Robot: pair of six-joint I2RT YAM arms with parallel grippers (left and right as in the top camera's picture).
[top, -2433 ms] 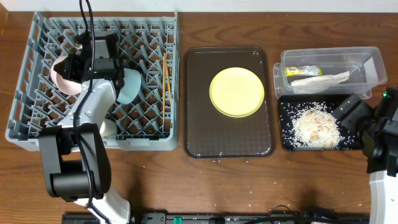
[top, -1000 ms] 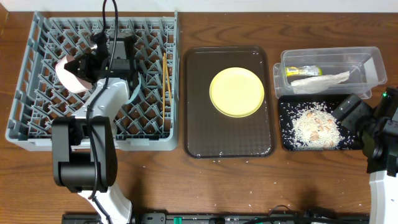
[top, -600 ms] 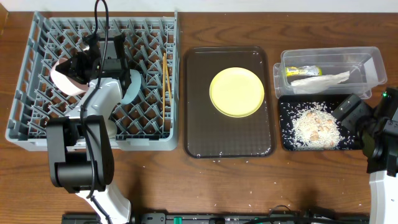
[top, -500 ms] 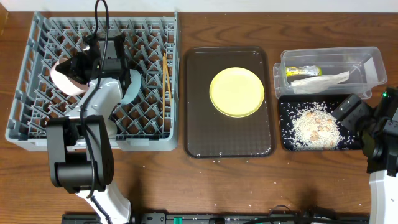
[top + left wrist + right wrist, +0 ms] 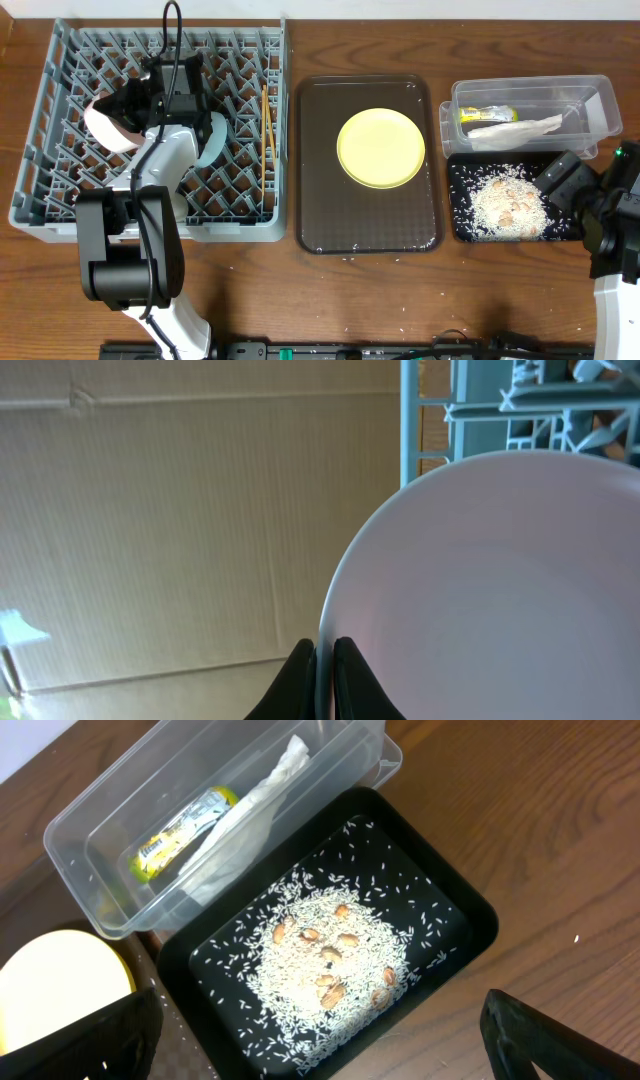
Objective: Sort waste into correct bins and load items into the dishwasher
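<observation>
Duly noted: your left gripper (image 5: pixel 325 647) pinched the rim of the pale pink round bowl (image 5: pixel 500 580), bowl at two o'clock from the jaws; right gripper (image 5: pixel 320 1040) gaped wide.

A pale pink bowl (image 5: pixel 500 580) is showing a smooth, soft-sheen surface; the grey rack (image 5: pixel 60 70) is looking like matt moulded plastic, the tub (image 5: pixel 590 105) clear plastic, the table (image 5: pixel 300 290) grained brown wood.

dark brown serving tray (image 5: pixel 320 200) centred on wooden table (image 5: pixel 500 290); cardboard panel (image 5: pixel 150 510) beyond.
</observation>
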